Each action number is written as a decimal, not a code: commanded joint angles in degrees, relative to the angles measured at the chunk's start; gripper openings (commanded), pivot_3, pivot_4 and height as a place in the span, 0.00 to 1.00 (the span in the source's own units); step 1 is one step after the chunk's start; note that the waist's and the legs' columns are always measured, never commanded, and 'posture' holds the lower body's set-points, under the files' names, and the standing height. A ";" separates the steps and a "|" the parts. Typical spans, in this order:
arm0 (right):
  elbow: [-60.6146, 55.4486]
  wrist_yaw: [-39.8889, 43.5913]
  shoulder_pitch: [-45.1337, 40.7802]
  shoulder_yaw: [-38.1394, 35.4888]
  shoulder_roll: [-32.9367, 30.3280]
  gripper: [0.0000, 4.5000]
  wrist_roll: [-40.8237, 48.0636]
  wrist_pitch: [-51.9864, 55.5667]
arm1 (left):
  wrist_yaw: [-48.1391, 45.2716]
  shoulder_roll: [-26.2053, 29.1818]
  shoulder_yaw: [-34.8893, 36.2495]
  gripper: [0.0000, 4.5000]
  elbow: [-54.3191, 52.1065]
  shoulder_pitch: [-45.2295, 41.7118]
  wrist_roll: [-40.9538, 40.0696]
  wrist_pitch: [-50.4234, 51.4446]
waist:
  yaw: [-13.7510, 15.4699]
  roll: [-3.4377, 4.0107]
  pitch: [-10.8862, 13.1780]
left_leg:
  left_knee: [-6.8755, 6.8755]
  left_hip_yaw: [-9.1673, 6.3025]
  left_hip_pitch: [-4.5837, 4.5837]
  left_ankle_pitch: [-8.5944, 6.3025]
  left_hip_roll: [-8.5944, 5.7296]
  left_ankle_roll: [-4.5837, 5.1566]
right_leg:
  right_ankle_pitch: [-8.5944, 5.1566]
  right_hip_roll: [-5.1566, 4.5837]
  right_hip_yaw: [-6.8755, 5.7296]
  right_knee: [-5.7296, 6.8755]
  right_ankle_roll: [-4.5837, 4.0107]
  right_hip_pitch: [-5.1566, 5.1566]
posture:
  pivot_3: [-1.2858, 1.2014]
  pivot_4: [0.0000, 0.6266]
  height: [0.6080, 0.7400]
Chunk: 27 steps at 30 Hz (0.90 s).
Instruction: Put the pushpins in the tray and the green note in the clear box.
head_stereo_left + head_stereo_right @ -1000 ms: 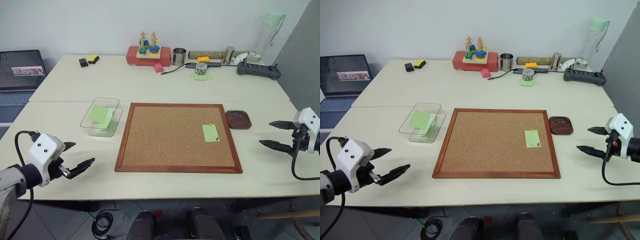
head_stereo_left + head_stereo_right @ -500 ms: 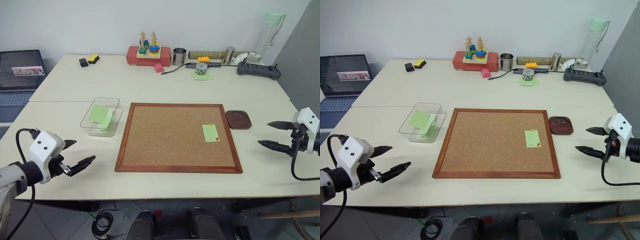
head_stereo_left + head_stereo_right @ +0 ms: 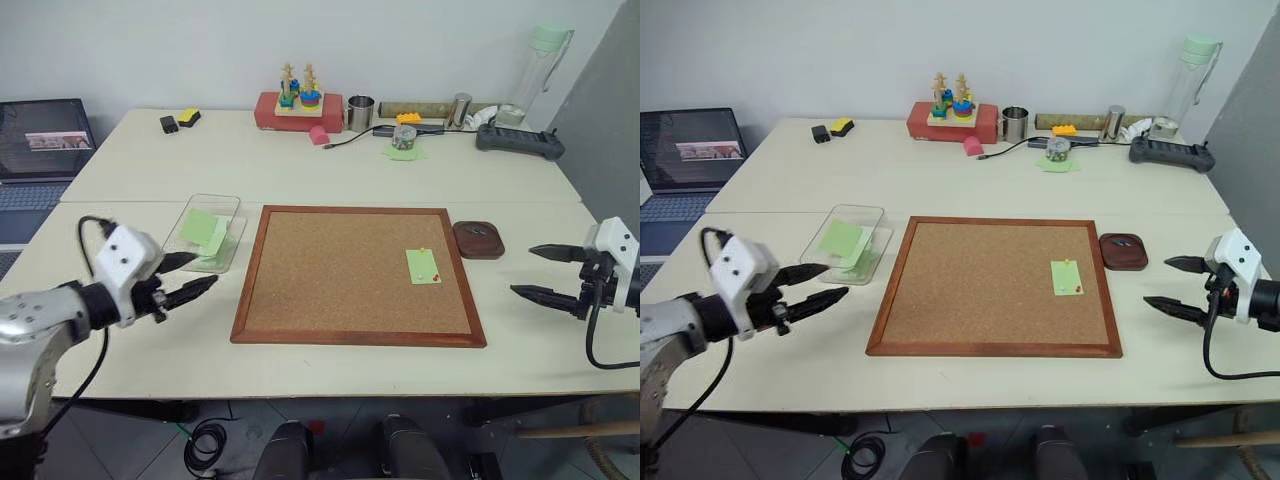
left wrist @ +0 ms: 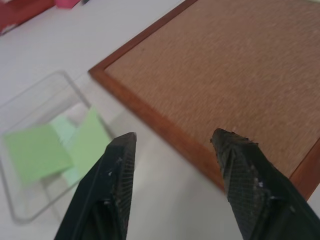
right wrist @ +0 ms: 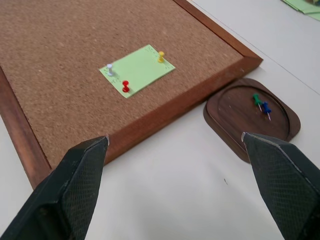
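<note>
Still pinned: green note (image 5: pixel 138 70) lies on the cork board (image 3: pixel 340 268), toward its 3 o'clock edge, with a yellow pushpin (image 5: pixel 161 56) at one corner, a red pushpin (image 5: pixel 126 87) at another, and a pale one (image 5: pixel 109 68) I can barely make out. Tray (image 5: pixel 252 118) sits on the table just off the board's 2 o'clock corner, already holding a green and a blue pin. Clear box (image 3: pixel 205 232) is beside the board's 10 o'clock corner with green notes inside.

Right gripper (image 3: pixel 548 273) hovers at the board's 3 o'clock side, jaws wide apart, empty, note and tray both ahead of it. Left gripper (image 3: pixel 190 275) hangs just at the box's 6 o'clock, jaws partly apart, nothing between them.

Risks as I judge them: the pin heads are tiny against my fingertips, so a slightly off pinch could flick a pin across the table. Tugging the note before every pin is out could tear it. A freed note may slide.
</note>
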 commanded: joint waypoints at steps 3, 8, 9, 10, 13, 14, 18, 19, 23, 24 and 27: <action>-8.15 -2.32 0.26 -1.51 1.63 1.00 3.57 2.99 | 0.66 -4.13 -12.90 0.28 -2.74 -9.86 0.93 1.26 | 0.01 -0.01 0.00 | 0.03 0.00 -0.01 0.00 -0.02 0.00 | 0.06 0.02 0.01 -0.01 0.10 0.02 | 0.52 0.24 1.00; -9.92 -4.06 -0.64 0.76 3.96 1.00 3.55 3.73 | 1.41 -12.98 -25.26 0.06 5.00 -17.65 6.66 -2.50 | 0.04 -0.04 0.00 | 0.07 0.01 -0.04 0.00 -0.12 0.00 | 0.12 0.07 0.04 -0.03 0.21 0.02 | 0.52 0.24 1.00; -9.87 -4.30 -1.00 1.30 4.29 1.00 3.31 3.68 | 1.37 -14.13 -26.53 0.00 6.64 -18.52 7.55 -3.42 | 0.00 -0.04 0.00 | 0.07 0.01 -0.04 0.00 -0.13 0.00 | 0.12 0.08 0.05 -0.02 0.21 0.03 | 0.52 0.24 1.00; -9.51 -4.67 -1.92 2.25 4.97 1.00 2.96 3.52 | 1.92 -16.20 -27.99 0.00 9.23 -19.87 8.58 -4.48 | -0.10 -0.04 0.01 | 0.07 0.02 -0.03 0.00 -0.13 0.00 | 0.13 0.08 0.07 -0.01 0.21 0.02 | 0.52 0.24 1.00; -7.32 -5.59 -5.95 5.74 7.39 1.00 1.77 3.04 | 2.68 -21.84 -32.17 0.00 17.45 -23.45 12.23 -8.95 | -0.19 -0.05 0.01 | 0.07 0.06 0.02 0.00 -0.14 0.00 | 0.14 0.14 0.12 0.00 0.19 0.02 | 0.52 0.24 1.00; -6.32 -5.94 -7.47 6.91 8.26 1.00 1.20 2.88 | 2.73 -23.39 -32.73 0.00 19.52 -24.16 12.71 -9.99 | -0.20 -0.05 0.01 | 0.07 0.09 0.02 0.00 -0.16 0.00 | 0.18 0.22 0.16 -0.01 0.18 0.00 | 0.52 0.24 1.00; -0.55 -7.59 -13.81 12.06 11.83 1.00 -2.94 1.83 | 2.96 -28.06 -33.39 0.00 27.61 -26.41 14.26 -14.09 | -0.21 -0.05 0.01 | 0.07 0.28 0.09 0.01 -0.17 0.00 | 0.25 0.37 0.46 -0.01 0.23 -0.01 | 0.52 0.24 1.00; 1.07 -8.08 -15.21 13.29 12.70 1.00 -4.25 1.53 | 2.92 -28.84 -33.44 0.00 29.18 -26.73 14.67 -14.89 | -0.21 -0.05 0.01 | 0.07 0.33 0.09 0.00 -0.15 0.00 | 0.26 0.41 0.52 -0.01 0.24 -0.02 | 0.52 0.24 1.00; 9.53 -10.23 -20.93 17.71 17.08 1.00 -9.01 -1.22 | 2.90 -30.54 -34.04 0.00 34.59 -26.84 16.66 -17.44 | -0.23 -0.05 0.01 | 0.06 0.49 0.11 0.00 -0.12 0.00 | 0.40 0.45 0.70 -0.01 0.06 -0.09 | 0.52 0.24 1.00; 11.70 -10.78 -22.39 18.49 18.29 1.00 -9.97 -2.03 | 3.07 -30.81 -34.03 0.00 35.47 -26.62 17.11 -17.73 | -0.31 -0.05 0.01 | 0.06 0.54 0.13 0.00 -0.12 0.00 | 0.42 0.45 0.75 -0.01 0.06 -0.10 | 0.52 0.24 1.00; 18.03 -11.74 -26.18 20.01 21.18 1.00 -12.50 -5.07 | 3.45 -31.23 -33.97 0.00 36.95 -26.04 18.24 -18.64 | -0.23 -0.05 0.01 | 0.07 0.62 0.16 0.00 -0.12 0.00 | 0.47 0.46 0.85 -0.01 0.12 -0.10 | 0.52 0.24 1.00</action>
